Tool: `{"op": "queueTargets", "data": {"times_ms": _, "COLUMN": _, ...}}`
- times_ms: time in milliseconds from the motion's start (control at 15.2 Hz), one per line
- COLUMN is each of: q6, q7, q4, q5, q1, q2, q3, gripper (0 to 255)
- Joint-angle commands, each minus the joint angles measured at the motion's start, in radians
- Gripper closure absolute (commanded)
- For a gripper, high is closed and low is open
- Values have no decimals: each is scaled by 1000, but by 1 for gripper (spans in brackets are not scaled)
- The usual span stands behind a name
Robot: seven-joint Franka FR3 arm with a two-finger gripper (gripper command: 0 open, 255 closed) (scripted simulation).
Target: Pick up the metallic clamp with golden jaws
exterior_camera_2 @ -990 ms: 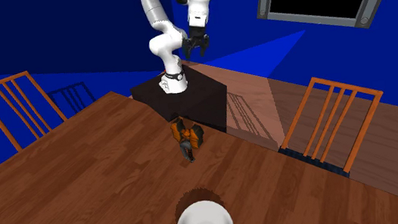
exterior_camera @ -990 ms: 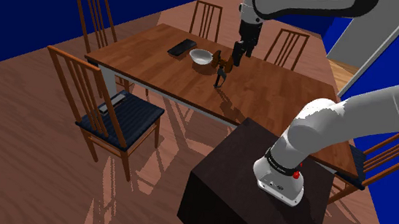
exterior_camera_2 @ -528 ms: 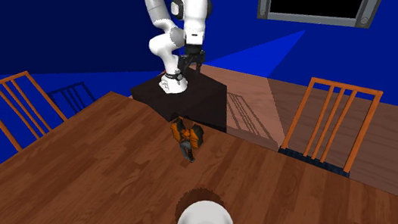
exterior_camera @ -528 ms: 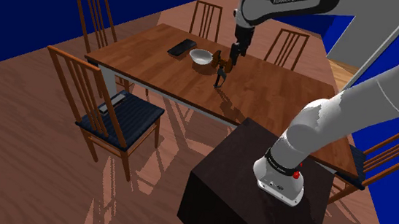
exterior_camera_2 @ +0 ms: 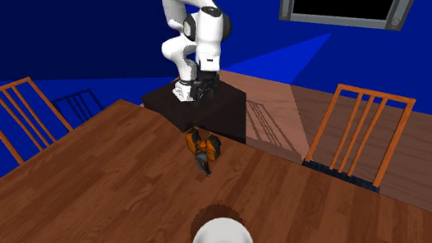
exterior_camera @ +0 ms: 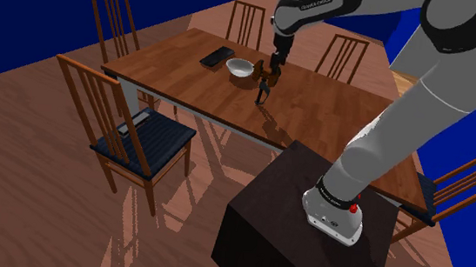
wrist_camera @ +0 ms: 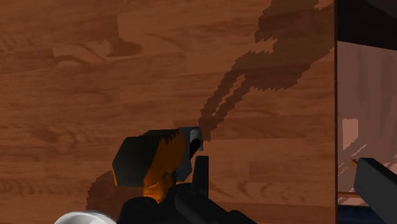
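Hanging low over the brown wooden table [exterior_camera: 188, 81], the black gripper [wrist_camera: 283, 164] stood wide open. Its two fingers were well apart, with bare table top between them and nothing clasped. The clamp [wrist_camera: 154, 160] stood on the table outside that gap, just beside the nearer finger [wrist_camera: 200, 173]. In the wrist view its orange-gold jaw block and a small grey tip sat right by that finger's side, though whether they touched could not be told. The other finger [wrist_camera: 375, 188] showed well away from the clamp, against the floor past the table's edge.

In the shoulder view the gripper pointed down close above the clamp. A white bowl [exterior_camera: 240, 66] stood just beside the clamp toward that view's left. A flat black object [exterior_camera: 217, 56] lay a little further left, near the bowl but apart from it.

In the second exterior view the clamp stood between the bowl at the bottom and the dark stand [exterior_camera_2: 222, 112] behind the table. Its orange part was on top and its dark grey part down at the table.

Wooden chairs [exterior_camera: 119, 123] with dark blue seats stood around the table, and the walls behind were deep blue. High on one wall a grey window frame [exterior_camera_2: 399, 6] enclosed a black area.
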Motion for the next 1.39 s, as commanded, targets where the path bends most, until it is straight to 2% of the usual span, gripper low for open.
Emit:
{"op": "queueTargets", "data": {"times_ms": 0, "q6": 35, "q7": -55, "q4": 51, "q5": 12, "q1": -8, "q2": 78, "q3": -21, "gripper": 0}}
{"op": "queueTargets", "data": {"times_ms": 660, "q6": 115, "q7": -302, "q4": 387, "q5": 125, "q1": -83, "q2": 469, "q3": -46, "gripper": 0}}
{"op": "queueTargets", "data": {"times_ms": 1320, "q6": 200, "q7": -295, "q4": 356, "q5": 132, "q1": -91, "q2": 525, "q3": -40, "gripper": 0}}
